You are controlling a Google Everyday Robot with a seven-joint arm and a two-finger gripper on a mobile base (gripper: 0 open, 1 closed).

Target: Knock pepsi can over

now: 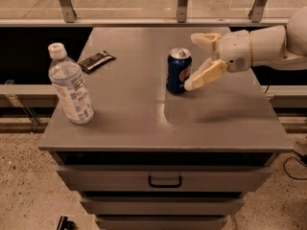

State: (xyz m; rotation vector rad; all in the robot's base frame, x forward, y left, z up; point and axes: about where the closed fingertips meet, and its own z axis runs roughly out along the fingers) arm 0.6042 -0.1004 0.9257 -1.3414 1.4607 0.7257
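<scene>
Cream, splayed hand [191,61] just beside the upright cylindrical aluminium pepsi can [178,72].

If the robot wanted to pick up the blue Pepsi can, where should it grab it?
Probably around the middle of the pepsi can, coming from its right side. The can stands upright with straight, round walls that two fingers can squeeze. The tool hangs just to the right of it with its fingers spread open.
</scene>
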